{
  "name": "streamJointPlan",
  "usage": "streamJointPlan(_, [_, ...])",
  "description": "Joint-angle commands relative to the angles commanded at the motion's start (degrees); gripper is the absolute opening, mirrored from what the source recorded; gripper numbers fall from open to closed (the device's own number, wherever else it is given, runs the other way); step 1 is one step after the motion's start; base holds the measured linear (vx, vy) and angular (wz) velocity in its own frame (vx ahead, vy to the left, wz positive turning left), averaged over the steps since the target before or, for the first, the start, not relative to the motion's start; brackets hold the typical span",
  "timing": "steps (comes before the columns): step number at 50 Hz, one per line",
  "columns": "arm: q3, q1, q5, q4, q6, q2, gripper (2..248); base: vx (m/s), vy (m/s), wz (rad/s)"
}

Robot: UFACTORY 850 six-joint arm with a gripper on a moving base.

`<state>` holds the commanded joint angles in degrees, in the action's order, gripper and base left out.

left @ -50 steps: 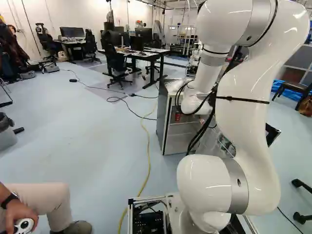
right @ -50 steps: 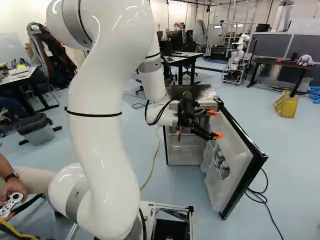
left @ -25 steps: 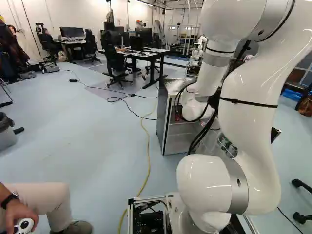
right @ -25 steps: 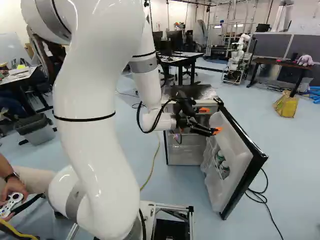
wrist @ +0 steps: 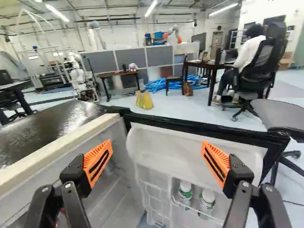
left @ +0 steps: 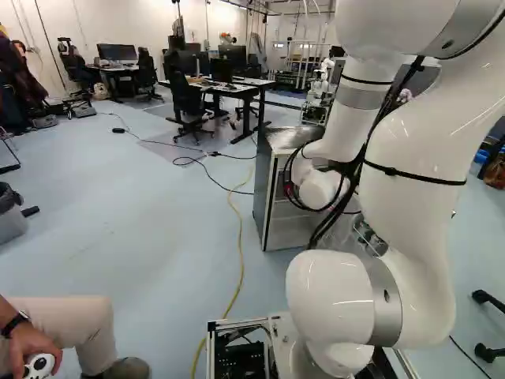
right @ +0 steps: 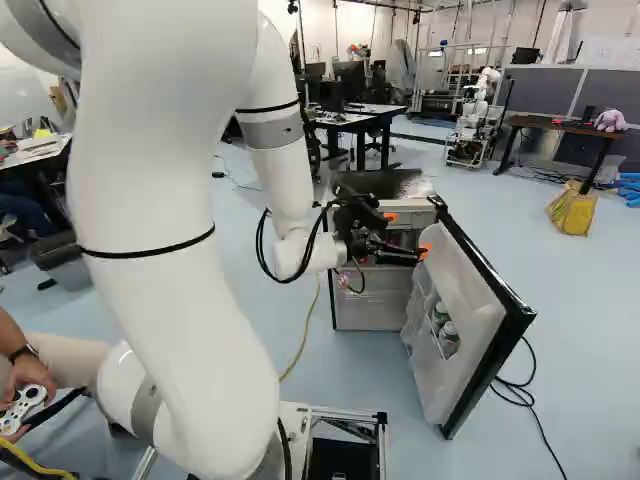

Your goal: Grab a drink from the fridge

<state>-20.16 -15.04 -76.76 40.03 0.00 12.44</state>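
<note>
Arm has shifted inward from the open door towards the fridge. Jaws stand wide apart, empty. Two bottles sit low in the door; grasping likely requires descent and realignment.

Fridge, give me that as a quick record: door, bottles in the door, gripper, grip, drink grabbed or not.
Fridge: standing on the floor
Door: open
Bottles: two, side by side in the door's lower shelf, green on their labels
Gripper: at the fridge opening, above the bottles' level
Grip: open, holding nothing
Drink grabbed: not yet
</note>
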Motion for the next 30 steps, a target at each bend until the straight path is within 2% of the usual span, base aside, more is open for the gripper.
streamJointPlan(18, [4.4, 0.5, 0.0, -10.7, 0.0, -3.7, 247, 0.000, 0.000, 0.000])
streamJointPlan(30, [4.8, 0.5, 0.3, -17.9, 0.0, -3.5, 247, 0.000, 0.000, 0.000])
